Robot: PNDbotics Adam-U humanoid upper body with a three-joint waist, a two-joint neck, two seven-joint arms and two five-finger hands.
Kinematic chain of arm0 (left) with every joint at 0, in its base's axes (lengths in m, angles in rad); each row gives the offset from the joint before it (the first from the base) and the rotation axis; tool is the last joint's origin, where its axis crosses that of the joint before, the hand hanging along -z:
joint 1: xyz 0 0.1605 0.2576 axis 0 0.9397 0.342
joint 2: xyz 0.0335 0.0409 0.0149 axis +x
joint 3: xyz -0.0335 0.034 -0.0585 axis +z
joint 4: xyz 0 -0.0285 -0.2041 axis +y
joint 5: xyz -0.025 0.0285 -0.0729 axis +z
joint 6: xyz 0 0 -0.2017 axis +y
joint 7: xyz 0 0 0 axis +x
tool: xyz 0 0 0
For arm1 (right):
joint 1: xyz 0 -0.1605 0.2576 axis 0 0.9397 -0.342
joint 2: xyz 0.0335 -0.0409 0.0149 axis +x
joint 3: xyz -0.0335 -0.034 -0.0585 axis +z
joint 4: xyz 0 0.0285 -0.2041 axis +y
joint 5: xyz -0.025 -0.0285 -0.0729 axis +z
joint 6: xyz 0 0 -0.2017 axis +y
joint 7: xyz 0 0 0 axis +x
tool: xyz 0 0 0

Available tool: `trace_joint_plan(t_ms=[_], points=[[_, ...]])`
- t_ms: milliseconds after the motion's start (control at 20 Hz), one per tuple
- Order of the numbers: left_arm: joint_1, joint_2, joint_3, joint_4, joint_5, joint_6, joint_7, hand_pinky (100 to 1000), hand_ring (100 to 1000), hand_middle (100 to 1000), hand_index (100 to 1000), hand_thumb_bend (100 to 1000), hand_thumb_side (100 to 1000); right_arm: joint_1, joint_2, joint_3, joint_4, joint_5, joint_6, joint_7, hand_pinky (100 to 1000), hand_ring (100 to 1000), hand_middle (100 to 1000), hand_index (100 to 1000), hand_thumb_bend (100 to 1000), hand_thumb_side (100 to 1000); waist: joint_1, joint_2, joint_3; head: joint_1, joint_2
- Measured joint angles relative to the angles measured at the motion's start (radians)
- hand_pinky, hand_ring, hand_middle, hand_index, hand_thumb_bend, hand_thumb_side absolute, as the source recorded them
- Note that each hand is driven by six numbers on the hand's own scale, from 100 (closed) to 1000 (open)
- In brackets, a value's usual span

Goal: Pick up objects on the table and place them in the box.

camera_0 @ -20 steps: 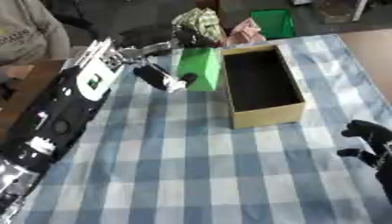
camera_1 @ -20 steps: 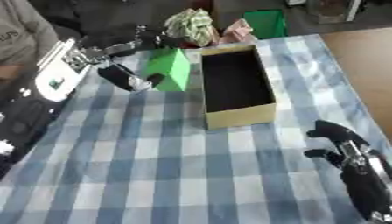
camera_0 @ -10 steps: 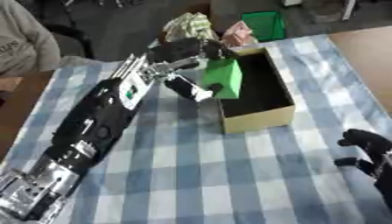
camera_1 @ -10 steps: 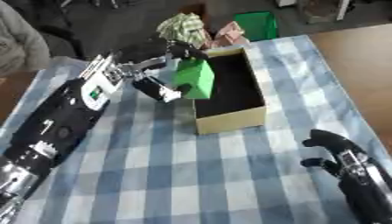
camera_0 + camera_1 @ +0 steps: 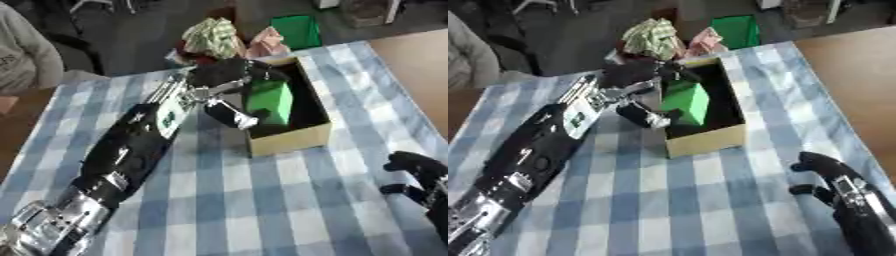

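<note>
A green block hangs over the near left part of an open cardboard box on the blue-and-white checked cloth. My left hand is shut on the block, fingers over its top and thumb under its left side. The block hides part of the box's dark inside. My right hand rests at the lower right, apart from the box, fingers spread and holding nothing.
Behind the box lie a crumpled patterned bundle, a pink thing and a green container. Bare wooden table shows to the right of the cloth. A person's grey sleeve is at the far left.
My left arm has carried the green block to the right, from beside the box's left wall to over its inside. The camera view has shifted as well. The right hand has stayed at the lower right.
</note>
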Motion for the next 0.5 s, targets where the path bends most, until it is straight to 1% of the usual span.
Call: trace_joint_plan(t_ms=[50, 100, 150, 250, 300, 500], points=[[0.003, 0.000, -0.003, 0.000, 0.000, -0.009, -0.009, 868, 863, 893, 960, 100, 287, 0.000, 0.000, 0.000, 0.000, 0.000, 0.000, 0.000, 653, 1000, 678, 832, 100, 810, 0.000, 0.000, 0.001, 0.000, 0.000], [0.006, -0.001, -0.007, 0.000, 0.000, -0.017, -0.018, 876, 882, 911, 968, 100, 309, 0.000, 0.000, 0.000, 0.000, 0.000, 0.000, 0.000, 653, 1000, 678, 832, 100, 806, 0.000, 0.000, 0.003, 0.000, 0.000], [0.009, -0.003, -0.011, -0.001, 0.001, -0.024, -0.025, 877, 888, 918, 972, 100, 338, 0.000, 0.000, 0.000, 0.000, 0.000, 0.000, 0.000, 653, 1000, 678, 832, 100, 806, 0.000, 0.000, 0.005, 0.000, 0.000], [0.015, -0.005, -0.019, -0.010, 0.006, -0.033, -0.038, 890, 906, 941, 987, 100, 427, 0.000, 0.000, 0.000, 0.000, 0.000, 0.000, 0.000, 653, 1000, 678, 832, 100, 803, 0.000, 0.000, 0.008, -0.002, 0.000], [0.016, -0.005, -0.023, -0.016, 0.012, -0.035, -0.042, 897, 914, 950, 993, 100, 451, 0.000, 0.000, 0.000, 0.000, 0.000, 0.000, 0.000, 653, 1000, 678, 832, 100, 802, 0.000, 0.000, 0.010, -0.002, 0.000], [0.022, -0.002, -0.031, -0.050, 0.056, -0.029, -0.058, 916, 930, 965, 1000, 100, 491, 0.000, 0.000, -0.001, 0.000, 0.000, -0.001, 0.000, 653, 1000, 678, 832, 100, 788, -0.001, -0.003, 0.019, -0.003, 0.000]])
